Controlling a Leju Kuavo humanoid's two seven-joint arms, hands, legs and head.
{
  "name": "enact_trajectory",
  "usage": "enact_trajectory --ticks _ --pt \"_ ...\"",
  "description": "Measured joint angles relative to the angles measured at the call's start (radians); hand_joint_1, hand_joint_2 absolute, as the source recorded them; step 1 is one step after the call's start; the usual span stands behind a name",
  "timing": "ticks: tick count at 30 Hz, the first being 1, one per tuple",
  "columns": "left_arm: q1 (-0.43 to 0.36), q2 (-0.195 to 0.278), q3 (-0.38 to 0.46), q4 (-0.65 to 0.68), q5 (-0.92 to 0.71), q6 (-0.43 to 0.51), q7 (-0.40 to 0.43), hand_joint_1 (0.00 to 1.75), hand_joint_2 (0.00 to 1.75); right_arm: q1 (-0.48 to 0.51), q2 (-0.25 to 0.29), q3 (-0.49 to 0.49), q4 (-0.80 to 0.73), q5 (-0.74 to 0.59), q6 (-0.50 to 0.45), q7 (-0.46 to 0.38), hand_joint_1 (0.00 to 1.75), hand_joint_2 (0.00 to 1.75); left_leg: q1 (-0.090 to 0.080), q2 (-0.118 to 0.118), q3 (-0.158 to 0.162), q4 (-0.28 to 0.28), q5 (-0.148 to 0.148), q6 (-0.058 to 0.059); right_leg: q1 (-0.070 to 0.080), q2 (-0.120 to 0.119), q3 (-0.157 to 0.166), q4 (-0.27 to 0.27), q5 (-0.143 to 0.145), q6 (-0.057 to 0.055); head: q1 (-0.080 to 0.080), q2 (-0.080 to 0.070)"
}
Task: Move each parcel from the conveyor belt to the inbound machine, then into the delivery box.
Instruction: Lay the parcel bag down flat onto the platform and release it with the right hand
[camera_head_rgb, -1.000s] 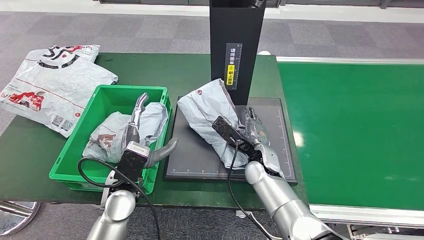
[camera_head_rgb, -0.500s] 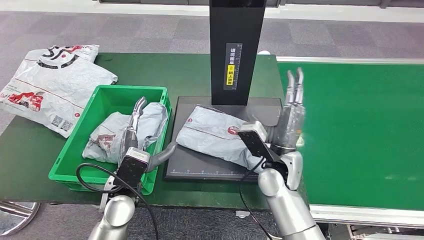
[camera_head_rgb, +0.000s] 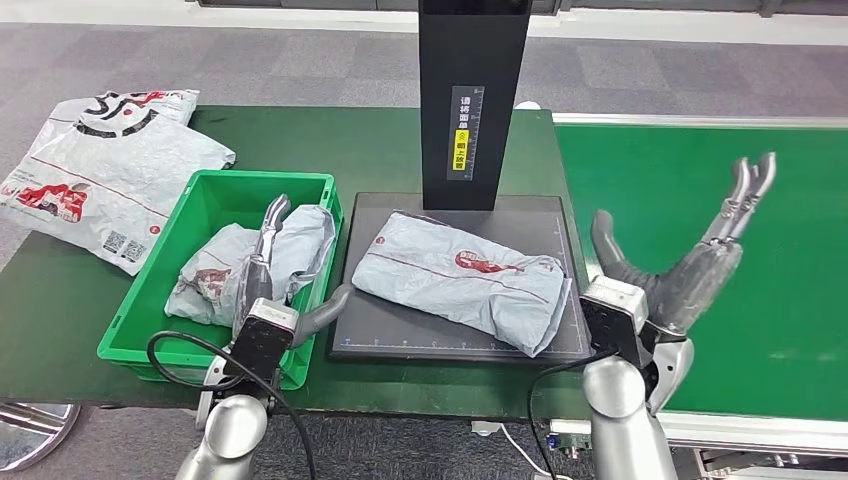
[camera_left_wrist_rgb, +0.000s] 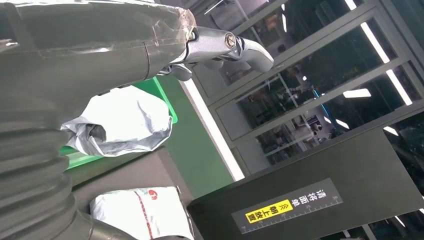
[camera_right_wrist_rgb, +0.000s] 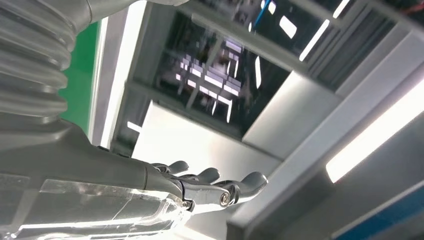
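Two hands hold nothing. Right hand (camera_head_rgb: 690, 265), fingers spread apart, hangs over the conveyor belt (camera_head_rgb: 760, 260), well clear of the grey parcel (camera_head_rgb: 462, 280) lying flat on the inbound machine (camera_head_rgb: 455, 330). Left hand (camera_head_rgb: 268, 262), fingers extended, is over the green delivery box (camera_head_rgb: 150, 310) holding another parcel (camera_head_rgb: 220, 265).

Grey parcel (camera_head_rgb: 465, 277), a second ago propped up against the black scanner post in the right hand's grip, now released and lying flat across the dark scanner plate (camera_head_rgb: 390, 335). Right hand (camera_head_rgb: 690, 262) swung away from the plate to above the green conveyor belt (camera_head_rgb: 720, 170), fingers spread, holding nothing.
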Motion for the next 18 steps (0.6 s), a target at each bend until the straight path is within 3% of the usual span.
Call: enact_trajectory --ticks 9,18 --pt "0.005 0.000 0.000 -0.007 -0.007 0.000 0.003 0.00 1.75 0.026 0.023 -0.093 -0.028 0.031 0.000 -0.015 0.00 1.75 0.000 0.000 0.000 0.000 0.000 0.000 0.000 0.000 0.000 0.000 0.000 0.000 0.000 0.000" --pt "0.015 0.002 0.000 -0.019 -0.021 0.000 0.011 0.00 1.75 0.087 0.040 -0.271 -0.031 -0.012 0.000 -0.032 0.00 1.75 -0.001 0.000 0.000 0.000 -0.001 0.001 0.000 -0.001 0.001 0.000 0.000 0.000 0.000 0.000"
